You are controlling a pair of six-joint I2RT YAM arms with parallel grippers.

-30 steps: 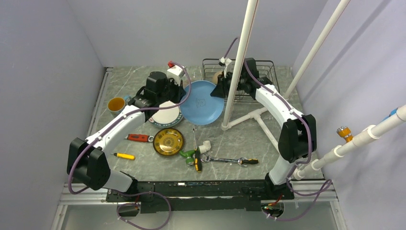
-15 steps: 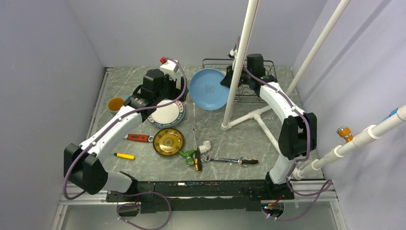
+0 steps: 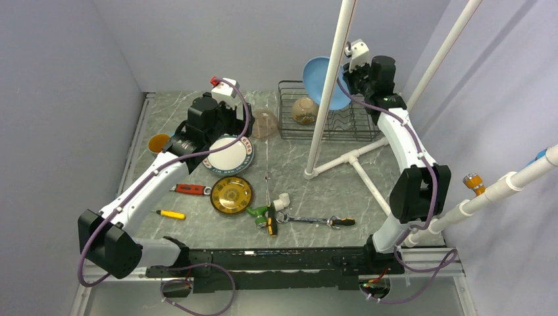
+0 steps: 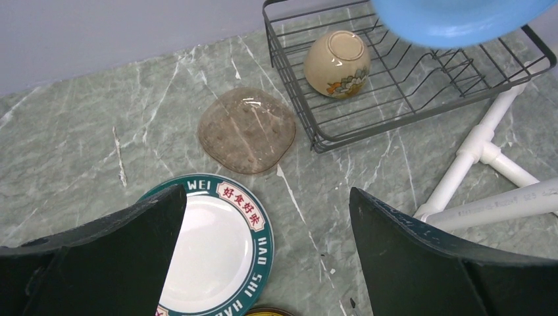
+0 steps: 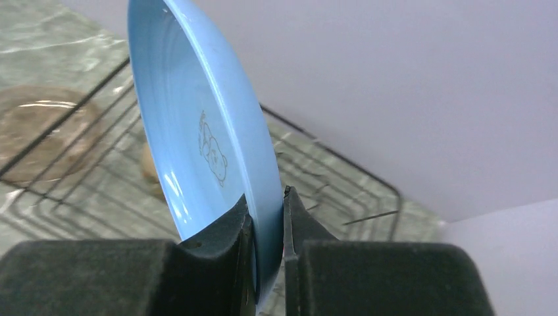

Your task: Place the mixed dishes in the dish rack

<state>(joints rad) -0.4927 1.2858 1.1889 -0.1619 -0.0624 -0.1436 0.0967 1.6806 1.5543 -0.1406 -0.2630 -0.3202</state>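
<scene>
- Clock directions are read from the top view, with 12 at the far wall and 6 at my bases.
- My right claw (image 5: 266,197) is clenched on the 3 o'clock edge of the light-blue plate (image 5: 197,118), one finger on each face.
- That plate stands on edge, leaning a little, and is held in the air over the far side of the dish rack (image 4: 289,79). It is not yet in the wire slots.
- The rack sits on the worktop (image 3: 316,191) at about 1 o'clock, with the white pipe frame (image 3: 327,92) rising in front of it.
- The whitish bowl (image 4: 337,62) lies in the rack's 9 o'clock end, its base turned up toward my left wrist camera.
- My left claw (image 4: 266,210) is released, jaws spread wide and grasping nothing, hanging above the worktop at about 11 o'clock.
- Under it lies the white plate with the green rim (image 4: 207,253), flat on the worktop.
- A brownish see-through dish (image 4: 247,130) rests upside down just beside the rack, at its 9 o'clock side.
- The yellow-centred plate (image 3: 231,195) lies at 6 o'clock from the white plate, close to it.
- The teal mug (image 3: 160,143) stands at 9 o'clock, near the worktop's edge.
- A red-handled tool (image 3: 189,189), a yellow-handled screwdriver (image 3: 171,214) and a wrench (image 3: 312,220) lie along the near side.
</scene>
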